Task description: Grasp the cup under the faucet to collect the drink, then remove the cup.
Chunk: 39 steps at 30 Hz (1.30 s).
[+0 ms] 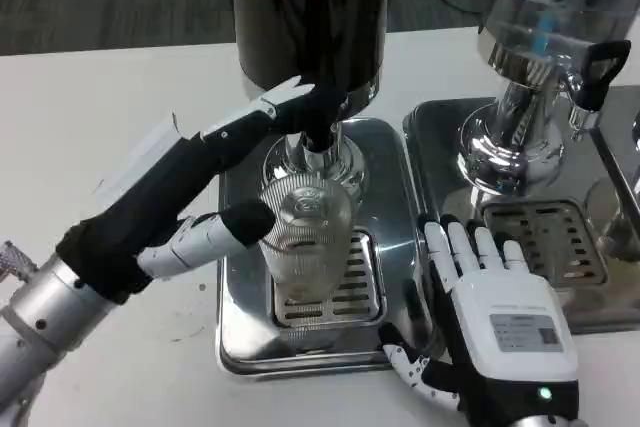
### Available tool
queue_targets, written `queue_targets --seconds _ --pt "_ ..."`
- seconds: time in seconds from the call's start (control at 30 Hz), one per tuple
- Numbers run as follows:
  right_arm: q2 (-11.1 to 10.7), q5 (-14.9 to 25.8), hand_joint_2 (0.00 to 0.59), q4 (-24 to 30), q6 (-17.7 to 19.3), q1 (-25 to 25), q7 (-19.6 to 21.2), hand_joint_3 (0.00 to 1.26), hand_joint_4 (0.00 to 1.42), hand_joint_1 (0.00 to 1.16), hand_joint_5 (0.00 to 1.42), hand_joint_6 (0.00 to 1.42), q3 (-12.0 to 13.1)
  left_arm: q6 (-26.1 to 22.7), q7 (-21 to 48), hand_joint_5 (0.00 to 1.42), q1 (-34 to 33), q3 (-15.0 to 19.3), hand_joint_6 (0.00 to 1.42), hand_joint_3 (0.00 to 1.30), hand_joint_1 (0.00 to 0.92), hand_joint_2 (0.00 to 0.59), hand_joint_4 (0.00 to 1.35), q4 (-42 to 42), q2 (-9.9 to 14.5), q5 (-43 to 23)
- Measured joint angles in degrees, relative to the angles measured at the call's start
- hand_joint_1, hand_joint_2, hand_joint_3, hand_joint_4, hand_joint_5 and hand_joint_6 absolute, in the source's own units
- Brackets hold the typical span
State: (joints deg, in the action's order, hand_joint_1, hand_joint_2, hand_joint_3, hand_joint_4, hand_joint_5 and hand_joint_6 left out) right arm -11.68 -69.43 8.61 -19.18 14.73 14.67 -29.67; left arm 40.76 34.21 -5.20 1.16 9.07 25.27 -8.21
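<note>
Head view: cup [305, 247], clear and ribbed, stands upright on the slotted grate [345, 297] of a steel drip tray [240, 347], right under the faucet [318, 137] of a dark drink dispenser [310, 17]. Left hand [215, 202] reaches in from the left; its thumb is held near the cup's left side, not touching it, while the upper fingers stretch out to the faucet, apart from the thumb. Right hand [495, 322] lies flat, back up, fingers straight and close together, between this tray and a second tray [440, 147] holding another dispenser [545, 67].
</note>
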Motion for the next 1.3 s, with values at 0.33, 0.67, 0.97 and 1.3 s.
queue_targets --seconds 0.33,0.67,0.97,1.3 --pt "0.32 1.31 0.304 -1.46 0.0 -0.88 0.13 0.0 0.0 0.4 0.0 0.0 0.14 4.34 -4.38 0.23 0.32 -0.41 0.16 0.2 0.0 0.104 0.04 0.0 1.22 6.78" --pt "0.83 2.15 0.305 -1.76 0.01 -0.99 0.86 0.0 0.0 0.4 0.0 0.0 -0.02 8.97 -11.63 0.23 1.9 -1.1 0.15 0.19 0.0 0.111 0.03 -0.7 2.61 15.47" --pt "0.81 3.96 0.253 -1.76 0.73 -1.06 1.25 0.0 0.0 0.29 0.0 0.0 0.54 10.59 -20.83 0.23 1.9 -1.62 0.15 0.19 0.0 0.116 0.03 -2.01 4.39 26.82" --pt "0.99 18.64 0.229 -1.01 9.03 -2.53 1.27 0.0 0.0 0.33 0.0 0.0 6.58 10.58 -26.51 0.22 2.31 -2.75 0.14 0.19 0.0 0.125 0.02 -2.76 6.14 31.18"
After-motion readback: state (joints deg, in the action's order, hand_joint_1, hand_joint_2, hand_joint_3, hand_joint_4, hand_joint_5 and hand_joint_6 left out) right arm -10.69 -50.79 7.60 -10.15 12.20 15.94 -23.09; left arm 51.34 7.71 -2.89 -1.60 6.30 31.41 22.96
